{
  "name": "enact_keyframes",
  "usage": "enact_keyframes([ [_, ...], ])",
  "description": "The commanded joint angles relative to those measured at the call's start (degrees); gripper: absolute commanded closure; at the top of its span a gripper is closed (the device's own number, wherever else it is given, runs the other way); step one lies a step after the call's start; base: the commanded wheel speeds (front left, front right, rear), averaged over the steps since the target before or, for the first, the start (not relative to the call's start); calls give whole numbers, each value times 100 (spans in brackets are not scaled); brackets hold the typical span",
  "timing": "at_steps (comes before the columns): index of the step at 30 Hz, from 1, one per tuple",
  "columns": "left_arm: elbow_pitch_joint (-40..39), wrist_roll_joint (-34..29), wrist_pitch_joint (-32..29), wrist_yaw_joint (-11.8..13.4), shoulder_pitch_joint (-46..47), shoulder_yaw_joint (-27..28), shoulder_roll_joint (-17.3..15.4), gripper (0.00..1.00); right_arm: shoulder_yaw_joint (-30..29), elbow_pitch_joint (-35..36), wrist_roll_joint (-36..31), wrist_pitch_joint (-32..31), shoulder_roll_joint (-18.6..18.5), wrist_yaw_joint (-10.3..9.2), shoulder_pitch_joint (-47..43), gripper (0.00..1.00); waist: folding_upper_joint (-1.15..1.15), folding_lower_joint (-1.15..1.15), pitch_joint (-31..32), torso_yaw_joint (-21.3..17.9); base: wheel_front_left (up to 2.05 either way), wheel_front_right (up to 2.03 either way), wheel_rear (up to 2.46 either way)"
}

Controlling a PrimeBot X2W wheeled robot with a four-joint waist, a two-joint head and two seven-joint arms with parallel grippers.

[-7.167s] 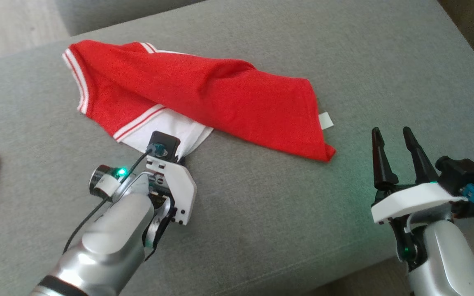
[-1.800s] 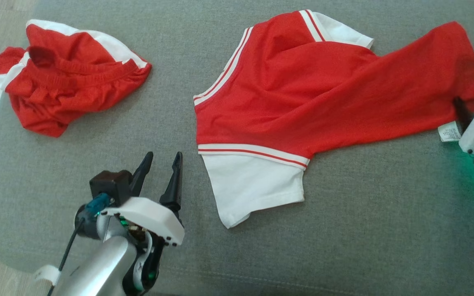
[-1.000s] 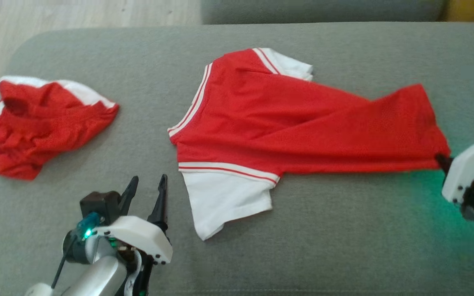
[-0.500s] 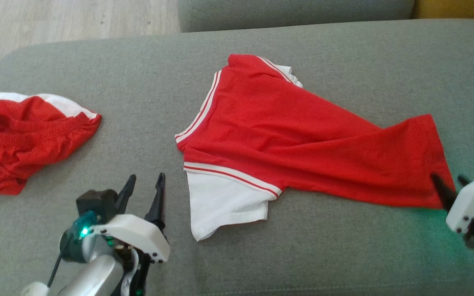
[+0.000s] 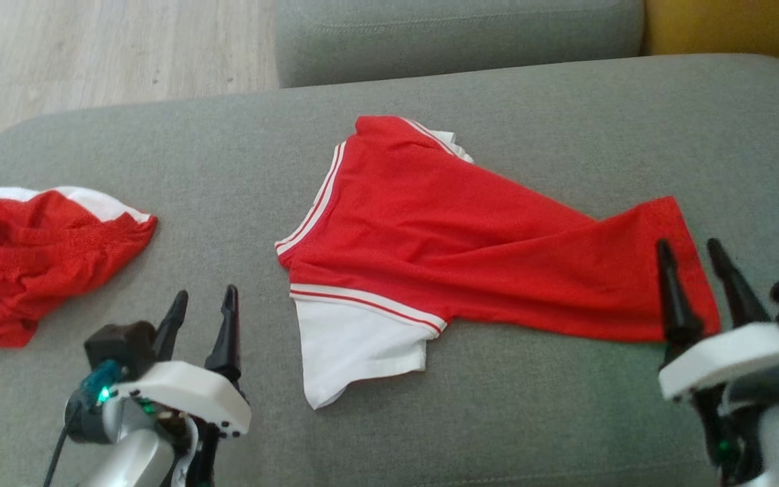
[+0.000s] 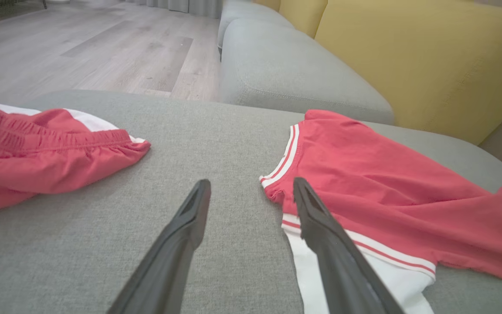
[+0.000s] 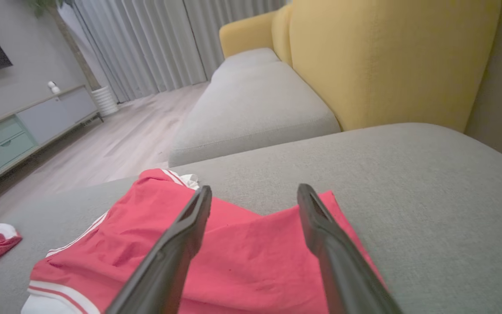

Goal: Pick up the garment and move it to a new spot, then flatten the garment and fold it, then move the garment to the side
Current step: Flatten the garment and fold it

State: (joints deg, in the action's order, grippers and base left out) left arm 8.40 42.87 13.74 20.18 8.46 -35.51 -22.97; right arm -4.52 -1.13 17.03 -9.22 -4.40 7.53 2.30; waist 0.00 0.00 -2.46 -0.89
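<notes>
Red garment (image 5: 470,250) lies half-spread on grey sofa seat (image 5: 565,419), hem end (image 5: 660,216) bunched; left gripper (image 5: 205,292) near the white sleeve (image 5: 356,345) & right gripper (image 5: 688,243) over that end, both empty w/ jaws apart, prob. placed to flatten it.

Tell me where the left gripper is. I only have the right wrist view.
Observer: The left gripper is open and holding nothing, over the couch just left of the shirt.
Operator: What's nearest it?
Observer: The shirt's white sleeve, spread on the couch and pointing toward the robot.
Operator: Red scrap at my left edge?
Observer: Crumpled red shorts with white trim, lying apart from the shirt at the couch's left end.
</notes>
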Motion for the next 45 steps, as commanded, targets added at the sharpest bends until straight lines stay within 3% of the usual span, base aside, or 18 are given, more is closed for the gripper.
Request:
enact_keyframes([
  [1, -230, -71, 87, -27, 197, 333, -140, 0, 188, 175, -104, 282, -36, -4, 62, 0, 0, 0, 55, -33, 0, 0, 0],
  [7, -616, -653, 123, -168, -183, 979, 97, 0, 403, -85, -261, 1404, -97, -4, -185, 0, 0, 0, 219, -125, 0, 0, 0],
  [12, -769, -1291, 124, -443, -697, 1604, 493, 0, 567, -339, -242, 1799, -314, -4, -237, 0, 0, 0, 317, -117, 0, 0, 0],
  [25, -440, -2083, 125, -1133, -1097, 2400, 1151, 0, 674, -683, -140, 1959, -502, -4, -175, 0, 0, 0, 384, -69, 0, 0, 0],
  [34, -300, -2403, 126, -1431, -1103, 2695, 1418, 0, 597, -747, -125, 1919, -586, -4, -134, 0, 0, 0, 384, -88, 0, 0, 0],
  [38, -152, -2281, 45, -1658, -1103, 2628, 1505, 0, 354, -757, -116, 1650, -655, -4, -118, 0, 0, 0, 377, -110, 0, 0, 0],
  [39, -123, -2124, -236, -1823, -1054, 2527, 1517, 0, 203, -755, -30, 1365, -775, -4, -44, 0, 0, 0, 360, -124, 0, 0, 0],
  [45, -234, -1808, -1689, -1912, -868, 2282, 1429, 0, 204, -1114, 378, -562, -1326, -4, 323, 0, 0, 0, 176, -141, 0, 0, 0],
])
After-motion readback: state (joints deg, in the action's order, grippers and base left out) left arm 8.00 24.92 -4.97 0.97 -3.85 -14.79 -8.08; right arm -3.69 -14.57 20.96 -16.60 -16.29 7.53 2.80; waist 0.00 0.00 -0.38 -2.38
